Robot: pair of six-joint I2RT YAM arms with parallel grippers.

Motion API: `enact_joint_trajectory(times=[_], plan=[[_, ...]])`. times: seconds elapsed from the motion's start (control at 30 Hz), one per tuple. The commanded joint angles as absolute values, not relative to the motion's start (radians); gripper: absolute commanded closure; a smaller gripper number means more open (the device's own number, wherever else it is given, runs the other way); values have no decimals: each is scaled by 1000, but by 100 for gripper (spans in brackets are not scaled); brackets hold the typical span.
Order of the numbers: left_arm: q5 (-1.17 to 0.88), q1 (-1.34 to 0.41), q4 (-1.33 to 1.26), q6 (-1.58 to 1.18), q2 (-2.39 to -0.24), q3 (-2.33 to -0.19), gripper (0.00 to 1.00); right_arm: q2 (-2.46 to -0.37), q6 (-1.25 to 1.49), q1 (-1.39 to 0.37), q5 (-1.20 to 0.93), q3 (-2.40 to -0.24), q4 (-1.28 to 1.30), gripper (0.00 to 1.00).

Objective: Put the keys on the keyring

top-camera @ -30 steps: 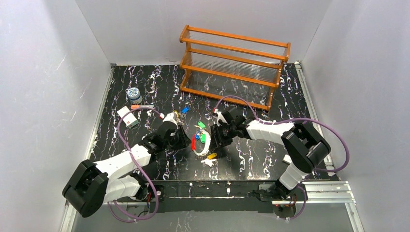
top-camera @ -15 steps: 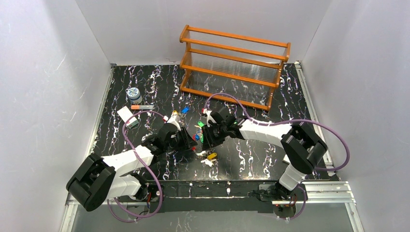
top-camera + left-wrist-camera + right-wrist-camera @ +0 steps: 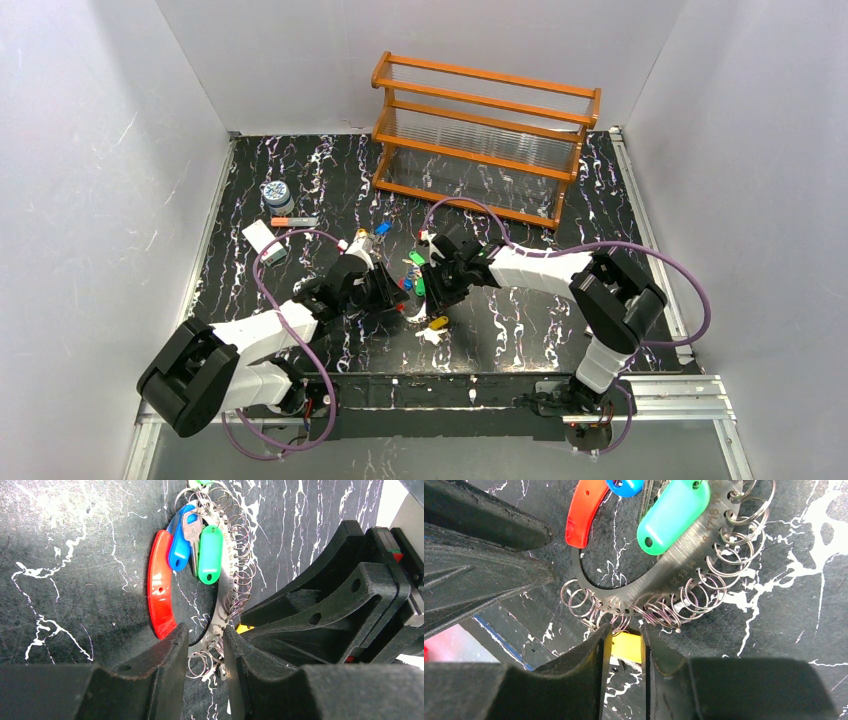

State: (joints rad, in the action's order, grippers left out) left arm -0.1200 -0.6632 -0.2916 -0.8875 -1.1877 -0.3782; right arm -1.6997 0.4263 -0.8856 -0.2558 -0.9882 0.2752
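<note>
Both tools (image 3: 392,296) (image 3: 432,293) low, tips meeting at keyring (image 3: 220,595).

Wooden rack (image 3: 485,138) at back; patterned jar (image 3: 277,194), white card (image 3: 260,238) far left.

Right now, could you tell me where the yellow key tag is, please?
In the right wrist view the yellow plastic key tag sits between the right gripper jaws, just below the curved metal keyring with small wire loops.
</note>
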Motion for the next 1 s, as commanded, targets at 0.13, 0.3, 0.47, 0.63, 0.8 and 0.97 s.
enact_joint_trajectory(times=[0.13,0.3,0.47,0.63,0.8,0.97], plan=[[-108,-664,-290,-903,-1182,-368,69,-1697,426,-892,-291,-1023,260,63],[-110,-663,-294,-900,-1184,-370,69,-1712,421,-897,-285,-1026,264,60],[-110,-664,-291,-900,-1184,-374,69,-1718,420,-901,-293,-1027,260,56],[-111,-663,-293,-900,-1188,-371,69,-1721,419,-907,-282,-1037,266,53],[-112,-663,-293,-901,-1185,-370,69,-1733,408,-907,-260,-1046,281,72],[-109,-664,-288,-900,-1184,-371,69,-1728,399,-906,-230,-1056,310,76]])
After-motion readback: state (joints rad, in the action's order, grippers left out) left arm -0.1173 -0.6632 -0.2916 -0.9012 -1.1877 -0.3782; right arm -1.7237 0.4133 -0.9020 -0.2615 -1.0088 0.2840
